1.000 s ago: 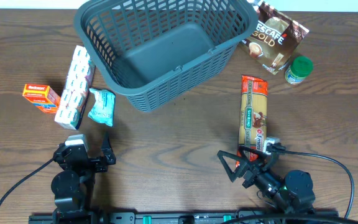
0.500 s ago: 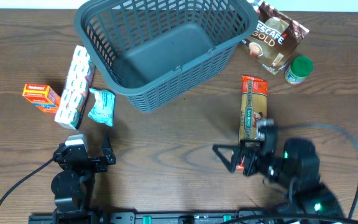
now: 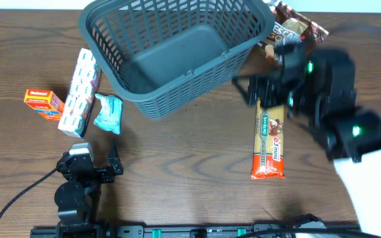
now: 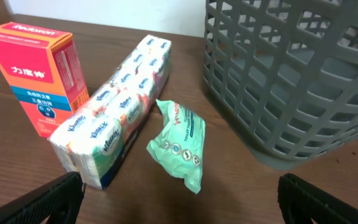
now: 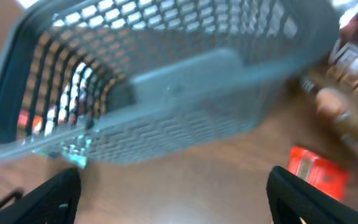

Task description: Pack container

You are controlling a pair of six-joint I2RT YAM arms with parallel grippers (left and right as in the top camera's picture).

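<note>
Brown wooden table (image 3: 177,152). At its far middle, large dark grey rectangular plastic basket (image 3: 184,89) with lattice sides, upright, mouth up. Just right of it, blurred right arm (image 3: 336,99), with right end effector (image 5: 173,202) spread wide, gripping nothing, near the basket's right wall. Below the arm, long red-and-brown packet (image 3: 268,142) lying flat. Left of the basket, long white multipack of tissues (image 3: 79,92), small orange box (image 3: 43,103), mint green soft pack (image 3: 107,113). Near table's front, left end effector (image 4: 179,208) spread wide, touching nothing.

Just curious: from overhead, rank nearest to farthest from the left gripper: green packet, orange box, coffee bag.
1. Green packet, just ahead of the left gripper.
2. Orange box, far left.
3. Coffee bag, far right corner.
</note>
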